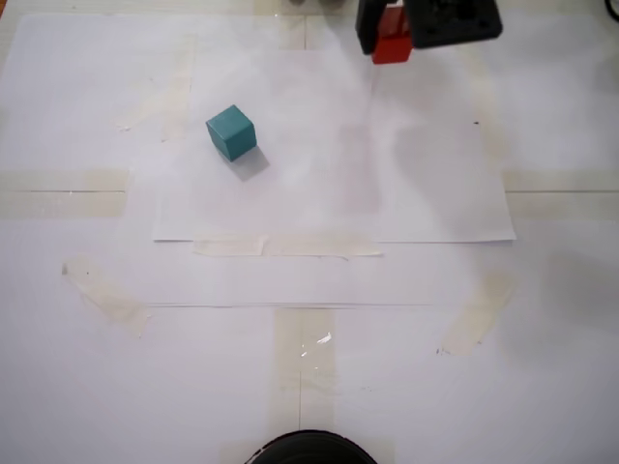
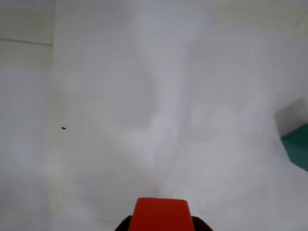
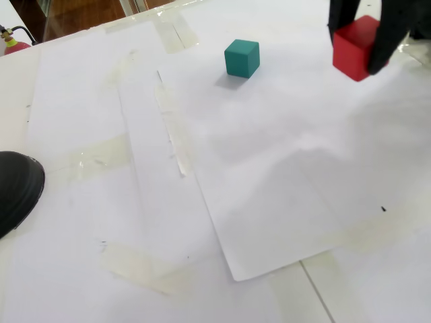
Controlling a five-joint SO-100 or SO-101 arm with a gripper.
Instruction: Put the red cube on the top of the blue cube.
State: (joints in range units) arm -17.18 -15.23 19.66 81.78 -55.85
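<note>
Above the paper, end effector (image 3: 360, 50) grips red cube (image 3: 355, 47), roughly level.

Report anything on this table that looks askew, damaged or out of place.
Nothing serious. The blue cube sits rotated relative to the paper's edges, and the tape strips are wrinkled and laid at uneven angles. The red cube is held in the pincer, lifted off the paper.
</note>
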